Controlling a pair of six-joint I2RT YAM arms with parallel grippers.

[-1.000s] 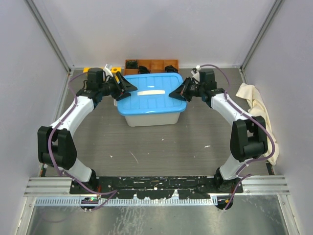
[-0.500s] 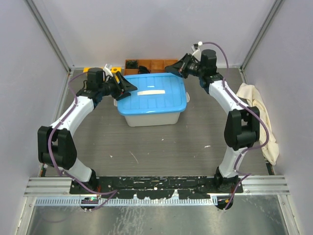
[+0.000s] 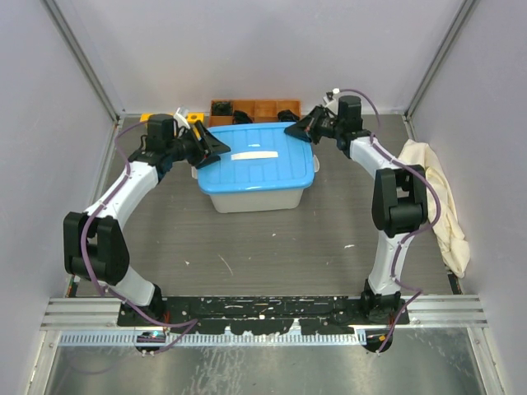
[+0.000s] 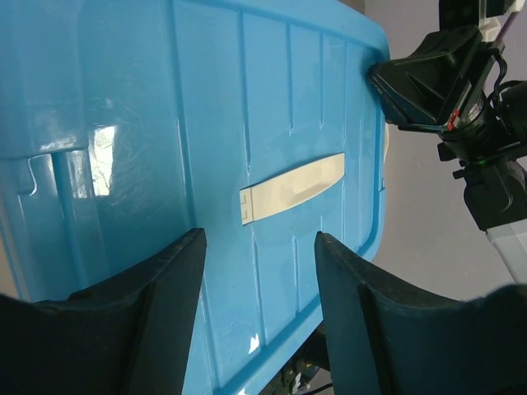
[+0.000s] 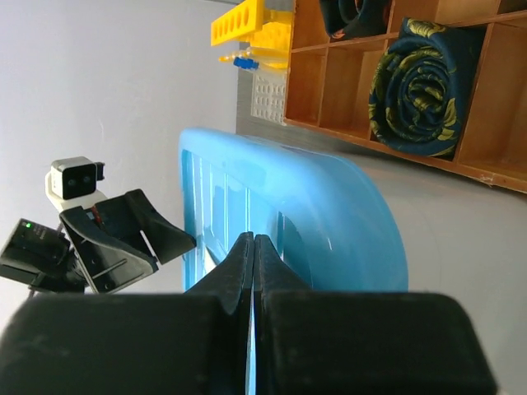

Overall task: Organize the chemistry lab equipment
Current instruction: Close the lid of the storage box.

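A clear bin with a blue lid [image 3: 255, 156] stands mid-table. My left gripper [image 3: 216, 144] is open at the lid's left edge. In the left wrist view its fingers [image 4: 169, 304] straddle the blue lid [image 4: 165, 123], which has a white label strip [image 4: 292, 188]. My right gripper [image 3: 290, 130] is shut and empty over the lid's back right corner, its closed tips [image 5: 251, 239] above the lid [image 5: 346, 214]. The yellow tube rack [image 5: 239, 23] stands behind the bin's left side, also visible from above [image 3: 193, 122]. A small blue-capped piece [image 5: 244, 62] lies beside it.
A wooden compartment organiser [image 3: 255, 107] stands against the back wall, with a rolled dark patterned cloth [image 5: 416, 78] in one cell. A white perforated block [image 5: 268, 95] sits next to the rack. A cream cloth [image 3: 432, 189] lies along the right wall.
My right gripper left the lid's right edge, lifted toward the back, and came down over the back right corner, staying shut. The left arm has held still.
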